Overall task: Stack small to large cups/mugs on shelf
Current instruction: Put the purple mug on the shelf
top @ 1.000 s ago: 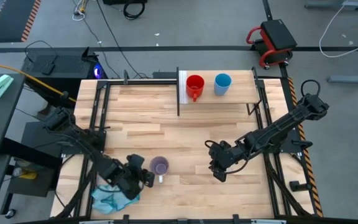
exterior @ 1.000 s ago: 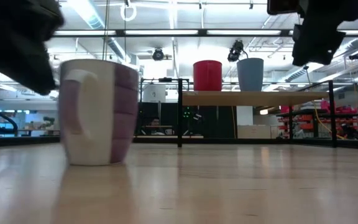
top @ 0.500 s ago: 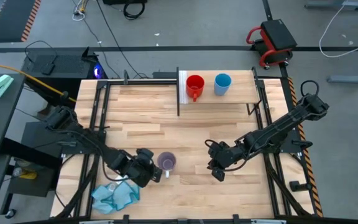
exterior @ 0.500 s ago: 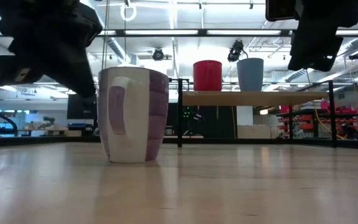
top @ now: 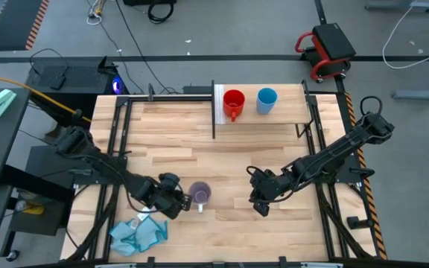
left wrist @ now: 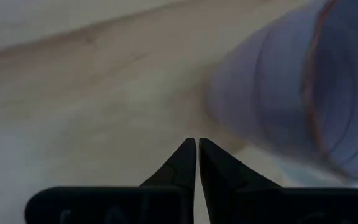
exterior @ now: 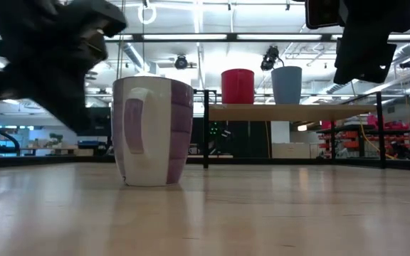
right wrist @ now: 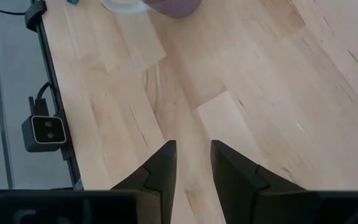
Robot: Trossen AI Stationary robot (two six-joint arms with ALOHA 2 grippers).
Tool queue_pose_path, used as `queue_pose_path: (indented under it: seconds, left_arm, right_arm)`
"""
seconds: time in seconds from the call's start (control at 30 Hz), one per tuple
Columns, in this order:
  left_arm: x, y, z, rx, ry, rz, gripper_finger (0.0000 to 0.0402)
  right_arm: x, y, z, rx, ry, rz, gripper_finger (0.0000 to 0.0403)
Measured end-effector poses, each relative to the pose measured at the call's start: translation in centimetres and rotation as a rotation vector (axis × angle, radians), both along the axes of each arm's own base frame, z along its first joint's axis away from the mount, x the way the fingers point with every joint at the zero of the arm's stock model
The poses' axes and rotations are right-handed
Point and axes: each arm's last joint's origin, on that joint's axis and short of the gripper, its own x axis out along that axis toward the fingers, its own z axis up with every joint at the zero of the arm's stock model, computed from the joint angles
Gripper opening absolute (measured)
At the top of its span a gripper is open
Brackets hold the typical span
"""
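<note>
The pale purple mug [top: 199, 195] stands upright on its base on the tabletop, near the near edge; its handle [exterior: 134, 121] faces the near side. My left gripper [top: 177, 199] is shut, just to the mug's left. In the left wrist view its tips [left wrist: 196, 144] point past the mug's wall [left wrist: 278, 93], with bare wood between. The red mug [top: 234, 103] and light-blue cup [top: 267, 100] stand side by side on the raised shelf [top: 289, 112] at the far edge. My right gripper [top: 260, 205] hovers open over bare wood right of centre [right wrist: 193, 149].
A teal-blue cloth [top: 136, 234] lies crumpled at the near left corner, on the near side of my left gripper. The shelf's thin dark upright panel [top: 214, 112] stands at its left end. Black rails [top: 118, 141] run along both table sides. Bare wood lies between the purple mug and the shelf.
My left gripper moved from over the cloth toward the table's far side, and the purple mug slid a short way right along the table, staying upright. In the last half second the mug has stood still. My right arm has kept still.
</note>
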Motion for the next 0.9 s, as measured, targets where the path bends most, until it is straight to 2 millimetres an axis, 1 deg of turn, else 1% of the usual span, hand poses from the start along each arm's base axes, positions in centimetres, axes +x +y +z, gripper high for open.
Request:
queue_pose_path:
  seconds: [0.23, 0.5, 0.6, 0.73, 0.9]
  left_arm:
    - [2.2, 1.6, 0.6, 0.015, -0.101, -0.048, 0.0034]
    - [4.0, 3.2, 1.1, 0.014, -0.197, -0.081, 0.0025]
    - [4.6, 3.5, 0.7, -0.001, -0.199, -0.088, 0.0028]
    - [5.4, 3.6, -0.4, -0.038, -0.187, -0.120, 0.0033]
    - [6.1, 2.7, -1.7, -0.121, -0.180, -0.182, 0.0032]
  right_arm:
    - [0.0, 0.0, 0.0, 0.000, 0.000, 0.001, 0.0107]
    - [0.0, 0.0, 0.0, -0.010, -0.001, -0.005, 0.0107]
    - [0.0, -0.1, 0.0, -0.014, 0.001, -0.008, 0.0107]
    - [-0.1, -0.1, 0.0, -0.006, 0.009, -0.024, 0.0107]
    - [-0.2, 0.0, -0.1, 0.032, 0.027, -0.077, 0.0107]
